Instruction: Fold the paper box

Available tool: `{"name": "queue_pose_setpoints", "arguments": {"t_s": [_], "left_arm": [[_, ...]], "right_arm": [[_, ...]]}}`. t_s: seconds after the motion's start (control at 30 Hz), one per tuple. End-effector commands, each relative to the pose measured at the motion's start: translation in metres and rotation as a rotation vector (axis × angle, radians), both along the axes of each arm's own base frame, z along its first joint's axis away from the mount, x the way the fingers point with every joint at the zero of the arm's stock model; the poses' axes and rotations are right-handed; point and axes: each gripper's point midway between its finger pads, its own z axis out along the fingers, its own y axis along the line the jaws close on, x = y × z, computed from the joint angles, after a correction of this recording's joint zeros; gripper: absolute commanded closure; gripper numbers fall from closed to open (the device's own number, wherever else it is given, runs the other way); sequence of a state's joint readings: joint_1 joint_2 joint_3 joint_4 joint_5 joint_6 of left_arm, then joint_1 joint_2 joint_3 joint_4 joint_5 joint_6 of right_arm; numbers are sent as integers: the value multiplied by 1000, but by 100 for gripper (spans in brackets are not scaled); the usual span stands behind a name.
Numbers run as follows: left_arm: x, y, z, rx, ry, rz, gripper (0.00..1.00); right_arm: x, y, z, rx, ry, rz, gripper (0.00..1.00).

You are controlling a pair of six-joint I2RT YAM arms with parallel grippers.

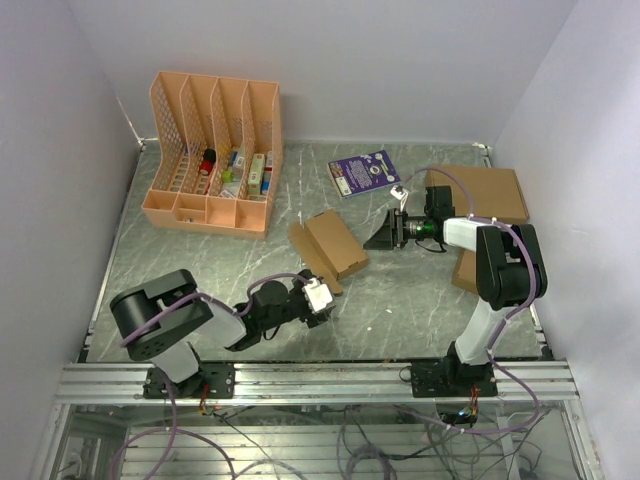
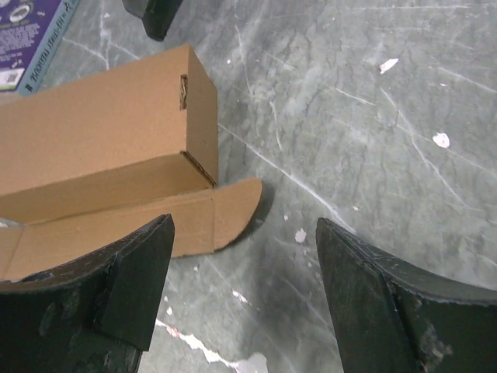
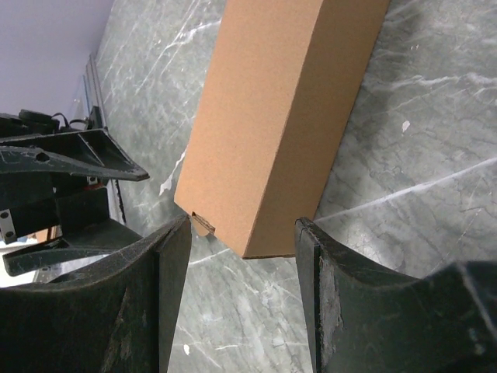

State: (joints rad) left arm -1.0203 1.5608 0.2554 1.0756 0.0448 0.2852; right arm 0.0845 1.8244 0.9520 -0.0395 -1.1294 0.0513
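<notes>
Inspection found the paper box [image 1: 338,243] lying on the desk [image 1: 420,300] between the two hands, just ahead of the left hand [image 2: 248,295] and just ahead of the right hand [image 3: 245,303]. The carton body was already erected into a slim oblong. In the left wrist view, the end face nearest that hand stood upright and appeared closed. In the right wrist view, a small tab [image 3: 203,225] projected at the corner nearest the right hand. One long flap [image 2: 116,229], with a rounded ear [image 2: 237,210] at its end, lay flat on the desk along the side of the carton facing the left hand, neither raised nor tucked. The left hand was spread wide and held nothing, its left finger [image 2: 116,287] above that flap and apart from it. The right hand was likewise spread and empty. The carton's end showed between its fingers, but contact could not be determined. A purple booklet [image 1: 363,172] lay beyond the right hand and played no part. In my assessment the fold was largely complete; what remained was to lift the long flap, close it over the body and seat its ear, with the far end steadied.
</notes>
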Motion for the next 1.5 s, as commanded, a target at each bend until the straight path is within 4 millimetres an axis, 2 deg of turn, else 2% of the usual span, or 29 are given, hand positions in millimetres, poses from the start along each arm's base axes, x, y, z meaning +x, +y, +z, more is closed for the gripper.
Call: {"name": "queue_pose_setpoints", "arguments": {"t_s": [0.0, 0.43, 0.73, 1.03, 1.47], "left_arm": [[13, -18, 21, -53, -106, -16, 16], [28, -26, 6, -37, -116, 5, 18], [38, -25, -1, -20, -134, 40, 25], [44, -21, -1, -18, -150, 71, 43], [45, -21, 12, -53, -160, 77, 45]], "right_arm": [[2, 2, -4, -1, 13, 3, 45], [3, 3, -4, 18, 30, -4, 45], [5, 3, -9, 13, 37, -7, 45], [5, 3, -11, 12, 42, -6, 45], [3, 6, -13, 46, 80, -1, 45]]}}
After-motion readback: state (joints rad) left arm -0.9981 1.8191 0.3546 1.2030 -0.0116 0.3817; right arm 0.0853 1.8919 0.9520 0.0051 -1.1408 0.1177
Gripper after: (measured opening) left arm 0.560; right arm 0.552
